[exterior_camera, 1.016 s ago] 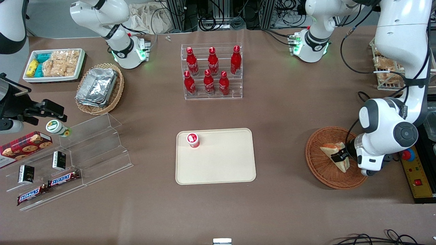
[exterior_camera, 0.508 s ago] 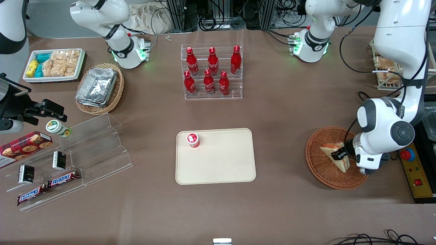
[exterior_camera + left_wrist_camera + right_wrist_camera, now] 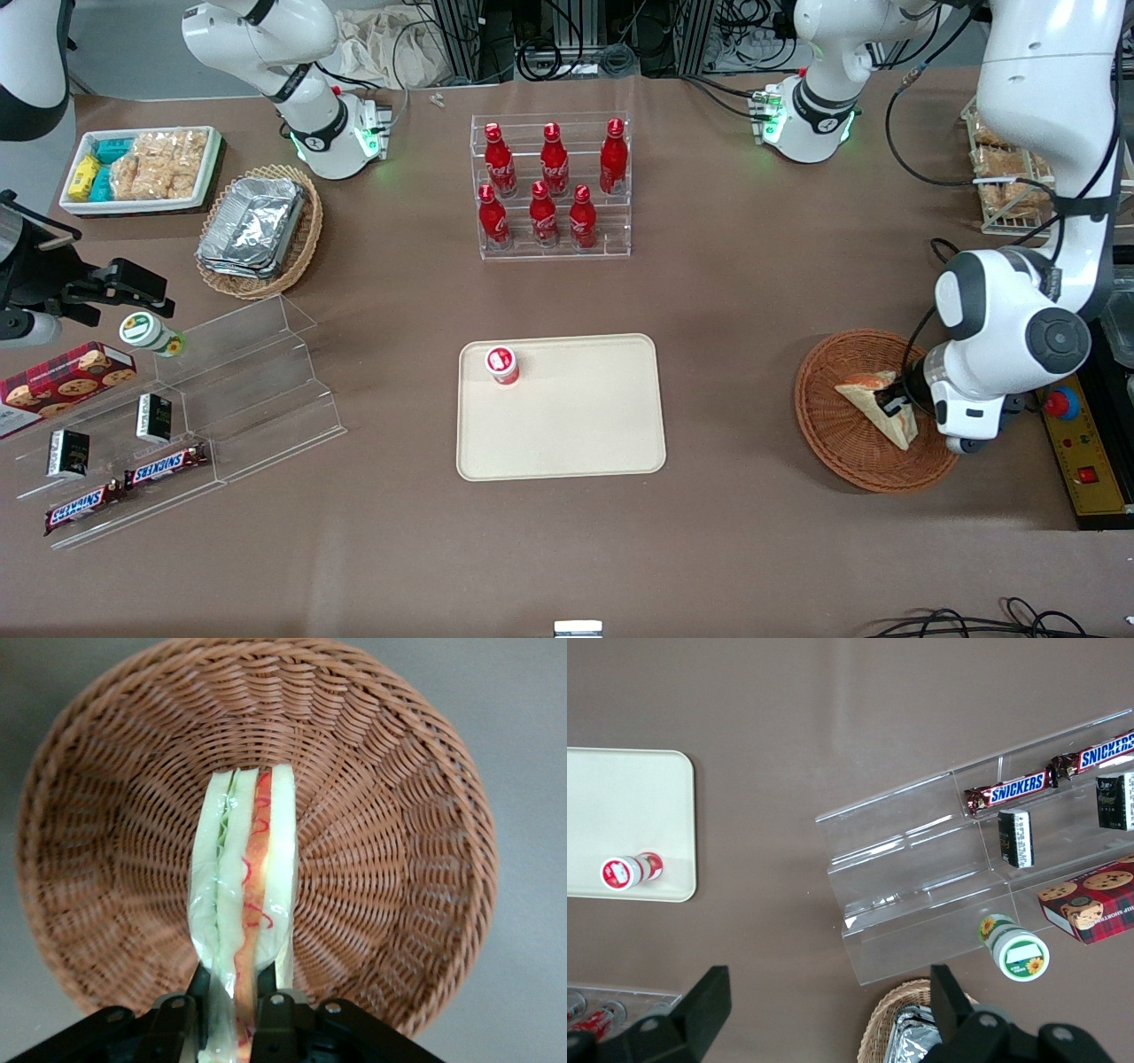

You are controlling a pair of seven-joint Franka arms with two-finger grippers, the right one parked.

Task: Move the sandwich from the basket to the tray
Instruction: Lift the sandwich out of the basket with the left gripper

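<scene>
The sandwich (image 3: 873,403), a wrapped wedge of white bread with orange and green filling, is in the round reddish-brown wicker basket (image 3: 824,439) toward the working arm's end of the table. My left gripper (image 3: 892,403) is inside the basket, shut on the sandwich. In the left wrist view the sandwich (image 3: 244,877) stands on edge between the fingers (image 3: 197,988), gripper (image 3: 232,985) clamped on its near end, over the basket (image 3: 390,842). The cream tray (image 3: 576,425) lies mid-table, also seen in the right wrist view (image 3: 620,797).
A small red-capped bottle (image 3: 501,365) stands on the tray's corner. A clear rack of red bottles (image 3: 551,186) stands farther from the front camera. A red button box (image 3: 1067,416) sits beside the basket. Toward the parked arm's end are clear snack shelves (image 3: 213,390) and a foil-container basket (image 3: 259,229).
The gripper with the sandwich has shifted slightly within the basket, and the wrist has moved a little away from the tray. The sandwich stays in the grip.
</scene>
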